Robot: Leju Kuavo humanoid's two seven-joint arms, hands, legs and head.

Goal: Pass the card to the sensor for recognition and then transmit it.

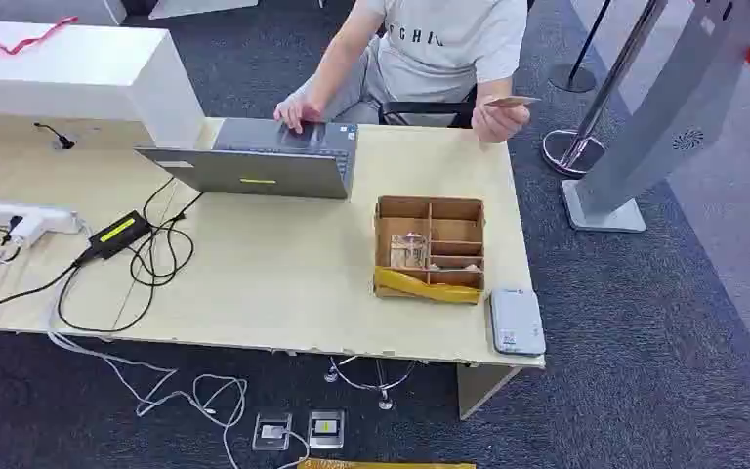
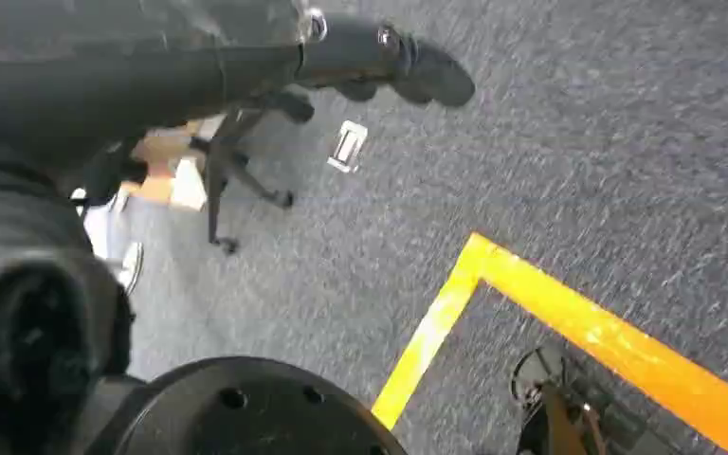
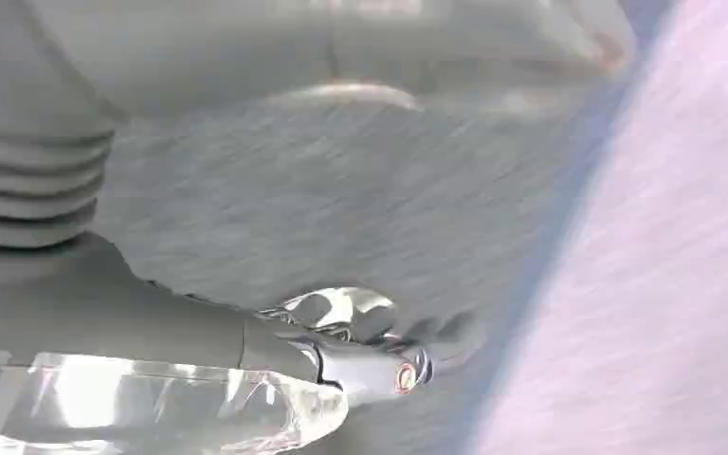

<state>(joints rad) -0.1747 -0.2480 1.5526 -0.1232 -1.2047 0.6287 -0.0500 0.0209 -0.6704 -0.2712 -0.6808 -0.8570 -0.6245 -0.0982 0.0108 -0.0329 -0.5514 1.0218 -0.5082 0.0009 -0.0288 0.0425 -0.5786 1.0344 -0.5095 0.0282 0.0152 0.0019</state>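
Nothing is handed over yet: the person (image 1: pixel 430 49) behind the desk (image 1: pixel 273 283) holds out the card (image 1: pixel 513 101), well apart from the sensor (image 1: pixel 517 320) at the near corner. Left hand (image 2: pixel 379 62) hangs and right hand (image 3: pixel 360 351) is moving, blurred; both hands are open

The left hand (image 2: pixel 379 66) hangs down over the floor, its dark fingers (image 2: pixel 431 76) stretched out. The right hand (image 3: pixel 341 351) is moving at table height, blurry.
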